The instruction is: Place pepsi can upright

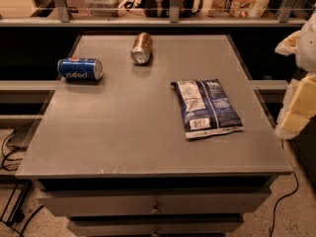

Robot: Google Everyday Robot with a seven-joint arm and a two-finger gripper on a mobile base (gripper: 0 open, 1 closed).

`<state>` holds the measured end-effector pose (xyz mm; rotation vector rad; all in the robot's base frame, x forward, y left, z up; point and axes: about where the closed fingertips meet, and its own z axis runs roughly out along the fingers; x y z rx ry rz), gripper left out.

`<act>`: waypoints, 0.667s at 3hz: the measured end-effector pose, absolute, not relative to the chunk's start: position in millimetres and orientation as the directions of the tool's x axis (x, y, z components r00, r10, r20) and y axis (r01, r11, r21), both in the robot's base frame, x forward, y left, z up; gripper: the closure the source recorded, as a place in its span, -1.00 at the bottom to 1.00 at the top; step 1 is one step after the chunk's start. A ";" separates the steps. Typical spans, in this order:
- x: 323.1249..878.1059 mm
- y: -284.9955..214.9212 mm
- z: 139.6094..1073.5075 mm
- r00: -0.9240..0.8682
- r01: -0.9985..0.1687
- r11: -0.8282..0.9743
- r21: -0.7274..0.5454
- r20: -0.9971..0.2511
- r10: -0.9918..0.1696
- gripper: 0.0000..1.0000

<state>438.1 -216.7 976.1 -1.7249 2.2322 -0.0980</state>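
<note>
The pepsi can (80, 68) is blue with white lettering and lies on its side near the far left edge of the grey table top (123, 132), its silver end facing right. My gripper (297, 110), white and pale yellow, hangs at the right edge of the view, beside the table's right side and far from the can. It holds nothing that I can see.
A copper-coloured can (141, 48) lies on its side at the back middle. A dark blue and white snack bag (207, 107) lies flat right of centre. Drawers (155, 204) sit below the table front. A shelf with rails (168, 19) runs behind. Cables lie on the floor.
</note>
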 end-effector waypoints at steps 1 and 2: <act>438.9 -215.0 977.8 -0.216 -0.931 0.267 -0.250 -0.213 -0.953 -1.00; 449.1 -193.1 983.0 -0.144 -0.944 0.209 -0.255 -0.250 -0.957 -1.00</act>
